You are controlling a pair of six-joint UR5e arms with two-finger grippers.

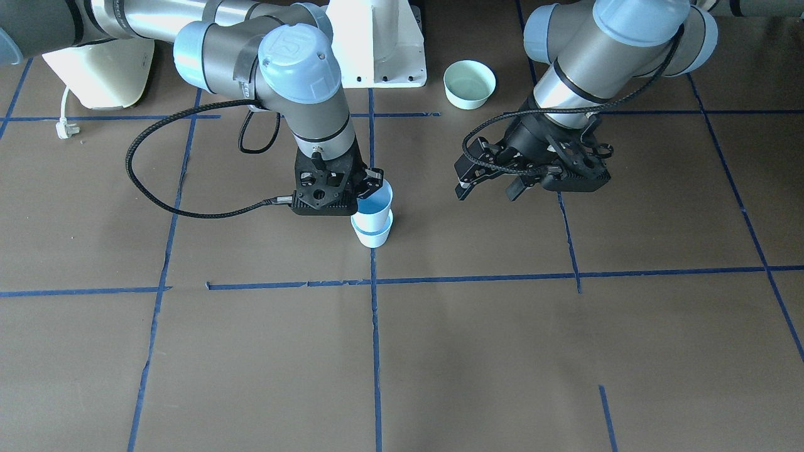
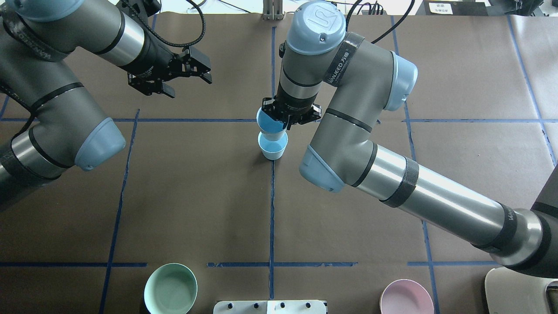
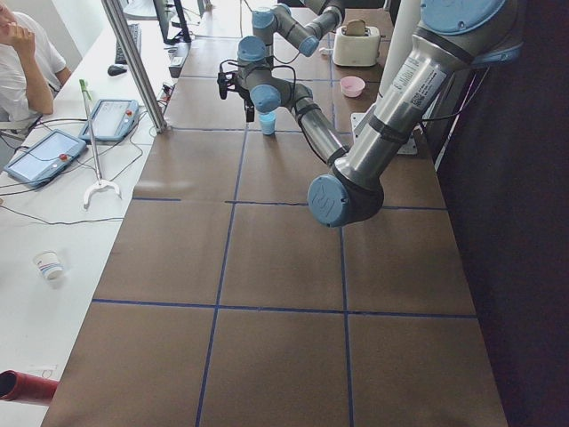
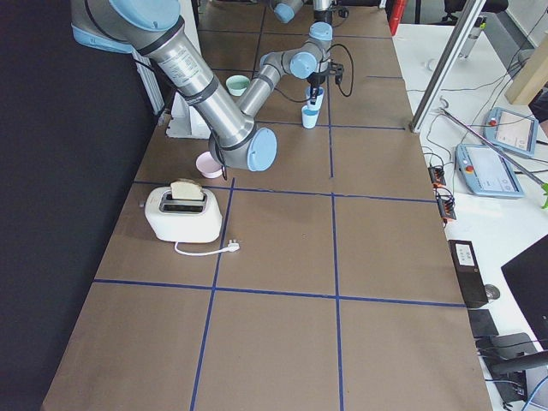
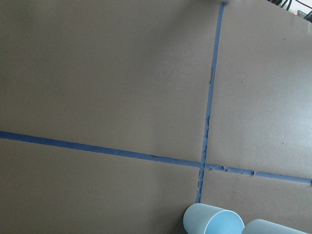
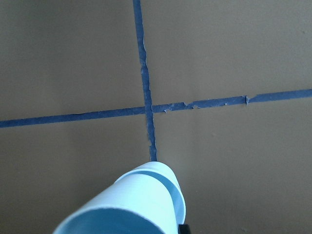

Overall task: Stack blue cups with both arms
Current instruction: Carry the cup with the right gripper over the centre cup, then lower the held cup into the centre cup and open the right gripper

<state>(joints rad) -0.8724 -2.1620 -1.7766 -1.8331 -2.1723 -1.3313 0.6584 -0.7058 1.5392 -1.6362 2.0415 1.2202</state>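
Right gripper [image 1: 364, 188] points down near mid-table and is clamped on the rim of the upper blue cup [image 1: 375, 210]. Its fingers pinch the cup's wall at the side nearer the robot's right, so the cup's body hangs beside the jaws rather than between them, mouth up, blue inside showing. Directly below stands the lower blue cup [image 1: 374, 237], upright on the table [image 1: 264, 351], sitting on a long blue tape line [image 1: 375, 351] close to a crossing. In the front and overhead views the two outlines overlap, the upper cup's base over the lower cup's mouth. Cannot tell whether the base has entered the rim or touches it. The right wrist view shows the held cup large in the foreground, with the lower rim peeking out just beyond it. Left gripper [image 1: 488, 191] hovers above the table, well apart from both cups on the robot's left side; jaws spread wide, nothing between them. The left wrist view catches both cups at its bottom edge. Mint-green bowl [image 1: 469, 83] sits near the white pedestal [image 1: 377, 44]. Pink bowl [image 2: 406, 298] is at the near edge on the robot's right. A white toaster [image 4: 181, 214] stands further along that side.
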